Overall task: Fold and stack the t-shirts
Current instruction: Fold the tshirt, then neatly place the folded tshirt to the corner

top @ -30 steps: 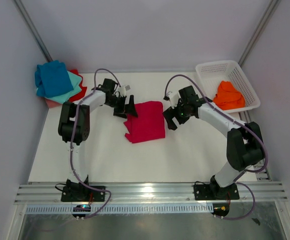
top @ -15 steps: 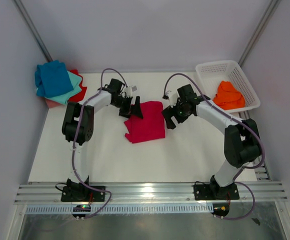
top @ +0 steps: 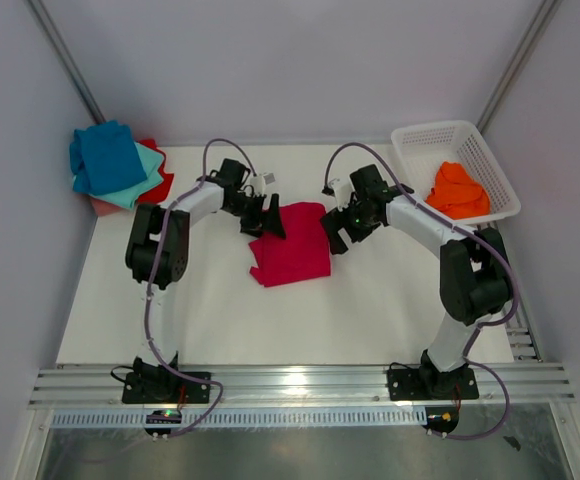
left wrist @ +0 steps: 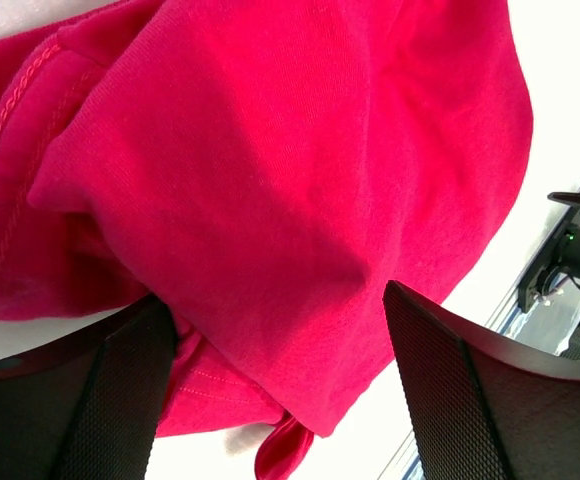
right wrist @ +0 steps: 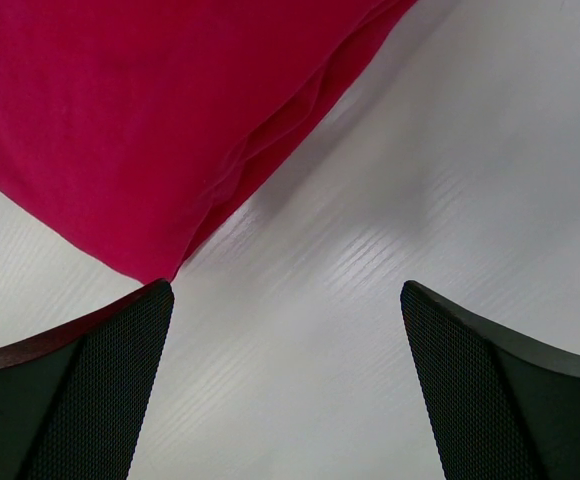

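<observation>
The crimson tee (top: 292,248) lies folded mid-table. The left gripper (top: 267,218) stands open astride its far-left corner, with cloth between the fingers. The right gripper (top: 337,233) gapes wide over the table (top: 370,300) at the tee's right edge. A stack of tees (top: 105,157) sits far left.

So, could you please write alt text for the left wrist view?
A folded crimson t-shirt fills most of the frame, lying on a white table. Two black fingers stand wide apart at the bottom corners, with the cloth's lower edge between them.
</observation>
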{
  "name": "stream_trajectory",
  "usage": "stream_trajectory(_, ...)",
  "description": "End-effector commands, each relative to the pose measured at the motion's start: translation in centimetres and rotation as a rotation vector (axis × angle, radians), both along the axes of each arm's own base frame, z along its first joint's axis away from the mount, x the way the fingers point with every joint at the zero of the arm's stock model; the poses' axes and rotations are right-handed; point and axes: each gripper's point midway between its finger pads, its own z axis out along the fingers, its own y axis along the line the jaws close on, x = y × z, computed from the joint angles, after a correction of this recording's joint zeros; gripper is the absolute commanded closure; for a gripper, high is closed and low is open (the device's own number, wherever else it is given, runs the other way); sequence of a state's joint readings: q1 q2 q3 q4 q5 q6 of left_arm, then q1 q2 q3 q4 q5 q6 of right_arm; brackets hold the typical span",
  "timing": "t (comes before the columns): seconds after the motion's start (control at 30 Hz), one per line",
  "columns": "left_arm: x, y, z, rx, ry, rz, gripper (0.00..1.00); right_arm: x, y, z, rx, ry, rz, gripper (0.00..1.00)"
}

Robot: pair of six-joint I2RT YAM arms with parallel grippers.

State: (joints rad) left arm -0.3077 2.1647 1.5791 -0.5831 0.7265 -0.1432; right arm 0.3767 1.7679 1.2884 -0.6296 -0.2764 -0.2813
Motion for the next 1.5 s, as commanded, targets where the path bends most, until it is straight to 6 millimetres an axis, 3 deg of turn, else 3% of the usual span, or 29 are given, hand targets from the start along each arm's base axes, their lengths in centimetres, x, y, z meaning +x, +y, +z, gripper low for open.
stream_trajectory(0.0,-0.9,-0.5,-1.6,0.017,0.050,-0.030,0.19,0.6,0.5,1.6,0.027,-0.032,-0.005,0.01)
stream_trajectory(0.23,-1.2,-2.1,-2.1,0.020,0.058,-0.062,0.29,0.5,0.5,1.8,0.027,-0.040,-0.005,0.01)
stream_trajectory(0.33,-1.6,-3.1,-2.5,0.007,0.080,-0.085,0.56,0.5,0.4,2.0,0.028,-0.044,-0.003,0.01)
stream_trajectory(0.37,-1.9,-3.2,-3.0,0.010,0.105,-0.090,0.72,0.5,0.5,2.0,0.027,-0.046,-0.001,0.01)
stream_trajectory(0.47,-1.9,-3.8,-3.1,0.016,0.120,-0.105,1.00,0.5,0.3,2.2,0.025,-0.054,-0.004,0.01)
stream_trajectory(0.67,-0.5,-2.8,-3.5,0.113,0.052,-0.096,1.00,0.6,0.0,2.5,0.016,-0.075,-0.007,0.01)
stream_trajectory(0.87,2.7,-0.4,-0.7,0.205,-0.085,-0.044,1.00,0.6,0.1,2.7,0.018,-0.084,-0.005,0.01)
stream_trajectory(1.0,5.3,3.1,0.8,0.315,-0.164,0.030,1.00,0.6,0.0,2.8,0.018,-0.089,-0.004,0.01)
stream_trajectory(1.13,7.9,7.9,2.1,0.435,-0.231,0.132,1.00,0.4,-0.1,3.2,0.020,-0.097,-0.003,0.01)
stream_trajectory(1.47,11.1,17.3,2.9,0.694,-0.311,0.231,1.00,0.3,0.0,3.8,0.029,-0.107,-0.001,0.01)
